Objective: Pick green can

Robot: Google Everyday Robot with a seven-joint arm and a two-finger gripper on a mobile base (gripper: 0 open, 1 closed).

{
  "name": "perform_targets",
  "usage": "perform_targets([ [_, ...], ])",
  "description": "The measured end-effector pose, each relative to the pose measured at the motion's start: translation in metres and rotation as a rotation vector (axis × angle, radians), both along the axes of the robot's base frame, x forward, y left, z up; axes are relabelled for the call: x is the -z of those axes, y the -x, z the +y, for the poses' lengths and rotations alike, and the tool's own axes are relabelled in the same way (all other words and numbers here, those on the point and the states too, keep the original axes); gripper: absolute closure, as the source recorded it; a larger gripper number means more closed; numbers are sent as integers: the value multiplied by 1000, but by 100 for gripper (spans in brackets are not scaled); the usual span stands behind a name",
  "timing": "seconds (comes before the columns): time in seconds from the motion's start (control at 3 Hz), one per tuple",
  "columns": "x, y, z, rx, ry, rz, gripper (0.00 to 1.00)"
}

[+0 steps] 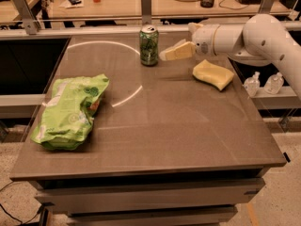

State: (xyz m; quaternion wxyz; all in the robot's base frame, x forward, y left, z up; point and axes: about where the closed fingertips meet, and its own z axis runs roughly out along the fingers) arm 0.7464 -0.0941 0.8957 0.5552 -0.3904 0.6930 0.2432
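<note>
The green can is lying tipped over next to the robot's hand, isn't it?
No. The camera view shows the green can standing upright, silver top up, not tipped over. The gripper is indeed right next to it, between the can and the yellow sponge.

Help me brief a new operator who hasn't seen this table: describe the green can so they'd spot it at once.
Start at the brown table and look to its far edge, near the middle. There stands the green can, with the robot's claw close beside it. It is the only upright cylinder, dark green with a silver top, unlike the flat light-green bag and the yellow sponge.
</note>
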Motion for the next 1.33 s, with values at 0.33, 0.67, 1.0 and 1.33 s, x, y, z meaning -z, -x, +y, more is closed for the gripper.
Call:
perform_targets([
  [0.33,5,-11,19,-59,-9,15,0],
  [0.67,11,-19,39,-115,-15,18,0],
  [1.0,16,-25,53,-149,-23,17,0],
  [1.33,17,-27,67,-182,-25,16,16],
])
